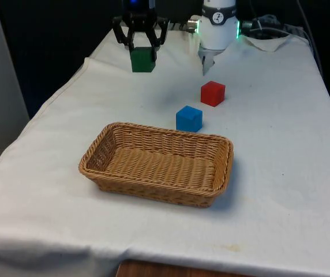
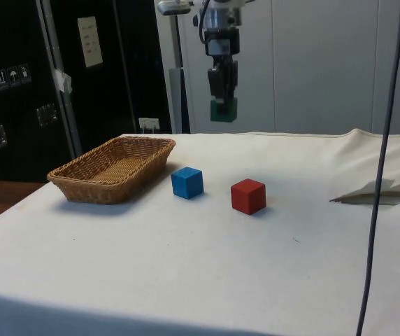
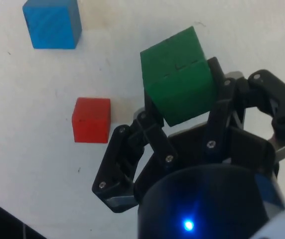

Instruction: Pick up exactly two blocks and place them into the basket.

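Gripper (image 1: 141, 51) aloft — pinching green block (image 1: 142, 60) between fingers, above cloth.

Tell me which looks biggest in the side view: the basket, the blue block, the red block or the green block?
1. The basket looks biggest by far.
2. The red block and the blue block look about alike, so no ranking between them.
3. The green block looks smallest, but it's up in the claw farther from the camera, so that may be distance.
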You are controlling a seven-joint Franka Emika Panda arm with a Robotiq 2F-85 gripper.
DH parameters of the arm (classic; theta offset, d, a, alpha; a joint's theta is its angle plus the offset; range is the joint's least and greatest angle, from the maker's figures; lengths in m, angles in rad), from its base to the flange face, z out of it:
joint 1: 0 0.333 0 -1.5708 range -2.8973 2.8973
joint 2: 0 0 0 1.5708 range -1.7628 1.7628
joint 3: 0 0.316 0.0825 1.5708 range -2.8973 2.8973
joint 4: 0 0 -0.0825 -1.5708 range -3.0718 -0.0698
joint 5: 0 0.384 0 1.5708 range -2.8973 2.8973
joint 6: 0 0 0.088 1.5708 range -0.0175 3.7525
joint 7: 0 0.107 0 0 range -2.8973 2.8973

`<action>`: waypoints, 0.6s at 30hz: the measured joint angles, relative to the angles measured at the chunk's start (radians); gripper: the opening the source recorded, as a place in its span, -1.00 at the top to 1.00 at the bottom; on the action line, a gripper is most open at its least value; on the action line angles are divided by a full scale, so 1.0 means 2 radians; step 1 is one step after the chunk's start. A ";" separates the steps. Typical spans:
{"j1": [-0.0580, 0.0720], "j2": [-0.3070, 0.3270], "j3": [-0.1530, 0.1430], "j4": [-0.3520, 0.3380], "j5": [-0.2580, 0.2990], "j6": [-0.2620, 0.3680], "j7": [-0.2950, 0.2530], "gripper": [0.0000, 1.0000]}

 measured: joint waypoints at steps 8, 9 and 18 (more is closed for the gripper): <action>-0.002 0.009 0.000 0.010 0.000 0.000 -0.022 0.98; -0.002 0.010 0.000 0.012 0.001 0.000 -0.025 0.98; -0.003 0.019 0.001 0.025 0.006 0.000 -0.052 0.98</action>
